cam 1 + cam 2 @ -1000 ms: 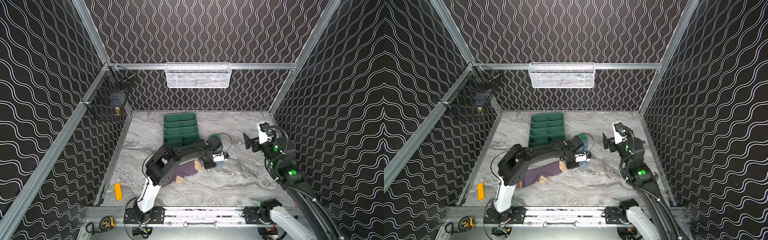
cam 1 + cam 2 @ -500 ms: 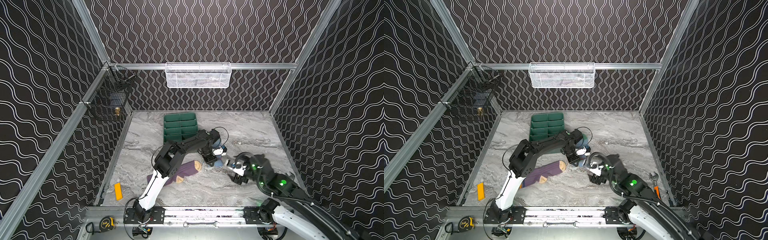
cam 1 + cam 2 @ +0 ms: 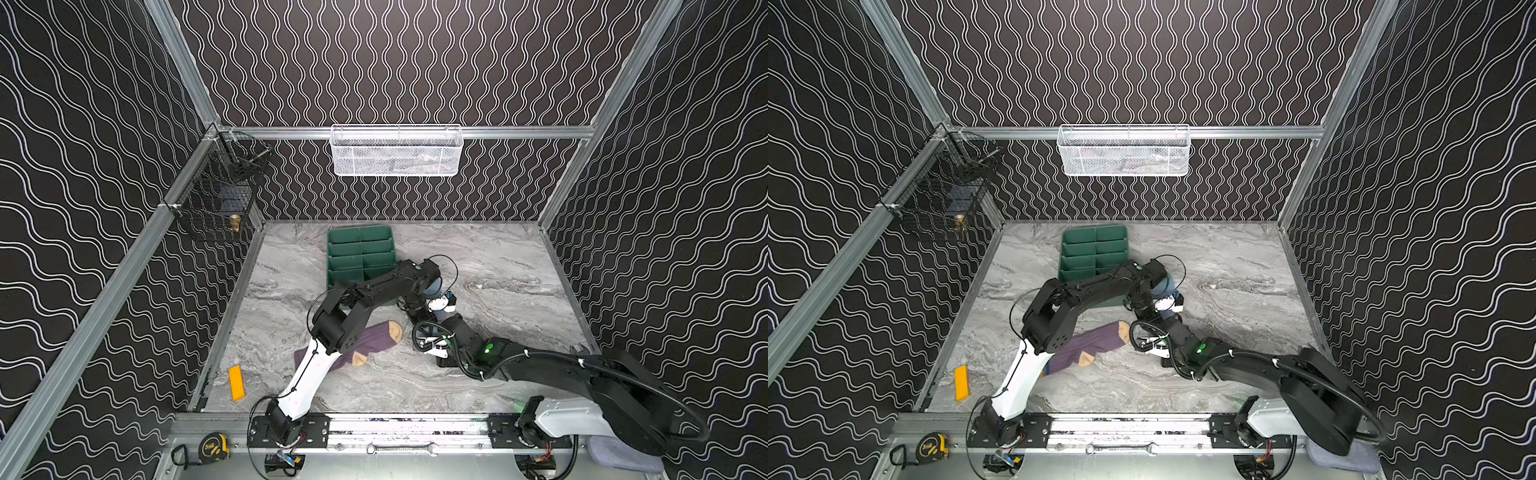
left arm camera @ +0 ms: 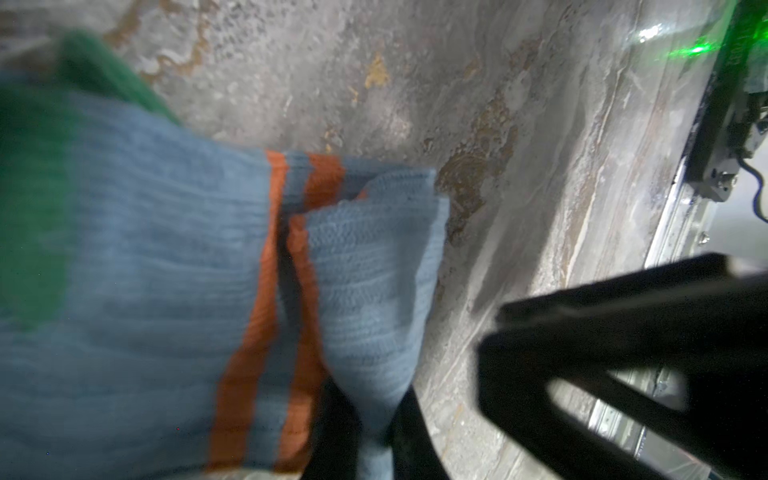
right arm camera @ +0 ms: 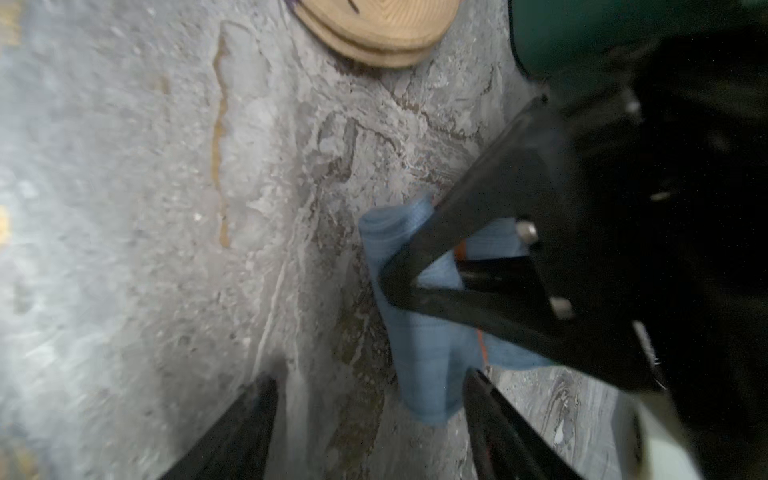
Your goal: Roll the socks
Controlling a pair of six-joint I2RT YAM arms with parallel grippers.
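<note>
Starting nearest, on the front rail [image 3: 415,426]: tape measure [image 3: 214,445] at seven o'clock, combination wrench [image 3: 399,449] at six, grey-blue cloth pad [image 3: 623,455] at five. Next, on the marble table [image 3: 519,291], a yellow block [image 3: 237,382] at seven o'clock and the purple sock [image 3: 376,340] flat just short of centre, tan toe toward two o'clock, partly under the left arm [image 3: 357,307]. Beyond it, at centre, right pincer [image 5: 370,378] low over the table, fingers apart, a corner of the blue sock [image 4: 145,270] between them, contact impossible to tell. Just past, left pincer [image 4: 370,415] clamped together on that sock's cuff edge, beside the orange stripes. Farther, at twelve o'clock, green divided tray [image 3: 359,249]; on the back rail [image 3: 519,132], white mesh basket [image 3: 395,149].
</note>
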